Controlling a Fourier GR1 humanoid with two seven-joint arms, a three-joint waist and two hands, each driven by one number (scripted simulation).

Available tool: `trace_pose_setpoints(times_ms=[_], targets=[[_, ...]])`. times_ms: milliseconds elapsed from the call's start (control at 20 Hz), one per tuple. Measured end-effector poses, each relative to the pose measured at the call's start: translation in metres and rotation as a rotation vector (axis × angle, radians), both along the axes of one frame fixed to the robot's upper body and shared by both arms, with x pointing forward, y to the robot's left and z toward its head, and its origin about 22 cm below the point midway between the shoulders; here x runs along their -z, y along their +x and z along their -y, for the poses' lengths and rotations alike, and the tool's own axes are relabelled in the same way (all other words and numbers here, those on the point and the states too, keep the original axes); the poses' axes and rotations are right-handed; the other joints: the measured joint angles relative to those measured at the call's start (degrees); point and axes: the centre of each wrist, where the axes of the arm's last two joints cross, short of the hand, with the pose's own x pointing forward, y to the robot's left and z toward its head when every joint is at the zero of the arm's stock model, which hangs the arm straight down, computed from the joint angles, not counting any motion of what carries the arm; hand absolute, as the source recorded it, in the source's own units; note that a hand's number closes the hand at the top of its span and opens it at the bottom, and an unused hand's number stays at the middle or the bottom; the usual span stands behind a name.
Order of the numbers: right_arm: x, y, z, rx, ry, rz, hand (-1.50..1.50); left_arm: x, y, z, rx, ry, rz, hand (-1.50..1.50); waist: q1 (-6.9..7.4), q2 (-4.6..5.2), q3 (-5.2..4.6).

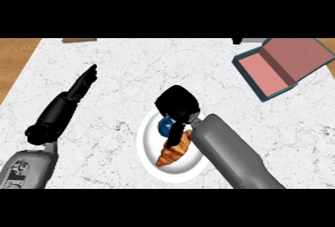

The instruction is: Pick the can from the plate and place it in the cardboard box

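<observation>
A white plate (149,153) sits on the marble table (118,66) a little below the middle of the frame. On it lies a golden croissant (173,153), and just above the croissant, towards the plate's upper edge, is the blue can (164,127), mostly covered. The right hand (178,103) hangs directly over that can, its black palm above the plate's top rim and a dark finger reaching down past the can onto the croissant. Whether the fingers are closed round the can or just lying over it, I cannot tell from here. Its grey forearm runs off to the lower right of the frame.

The left hand (82,84) is in the upper left, fingers straight and pressed together, pointing up and away, holding nothing and well apart from the plate.

The cardboard box (285,66) lies open in the upper right corner of the frame, pinkish inside with a dark rim, well away from the plate.
</observation>
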Motion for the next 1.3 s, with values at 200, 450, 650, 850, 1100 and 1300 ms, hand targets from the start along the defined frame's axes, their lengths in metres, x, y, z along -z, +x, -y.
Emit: trace_pose_setpoints(times_ms=[200, 450, 650, 850, 1100, 1300], targets=[[-0.013, 0.037, 0.030, 0.320, 0.099, -0.015, 1.50, -0.003, 0.002, 0.005, 0.014, 0.004, 0.010, 0.00, 1.08, 1.02, 0.12], [-0.042, 0.071, 0.040, 0.500, 0.183, 0.105, 1.50, -0.006, 0.003, 0.012, 0.036, 0.003, 0.014, 0.00, 2.40, 1.11, 0.13], [-0.064, 0.087, 0.033, 0.536, 0.182, 0.235, 1.50, -0.007, 0.006, 0.011, 0.036, 0.008, 0.012, 0.00, 2.37, 0.93, 0.09], [-0.098, 0.100, 0.030, 0.599, 0.242, 0.337, 1.50, -0.003, 0.005, 0.009, 0.031, 0.003, 0.008, 0.00, 1.86, 0.65, 0.07], [-0.134, 0.112, 0.045, 0.802, 0.393, 0.448, 1.50, -0.002, 0.002, 0.001, 0.022, 0.003, 0.003, 0.00, 1.21, 0.33, 0.06], [-0.150, 0.122, 0.070, 0.957, 0.463, 0.508, 1.50, 0.001, 0.004, 0.004, 0.015, 0.004, 0.010, 0.00, 0.87, 0.39, 0.05]])
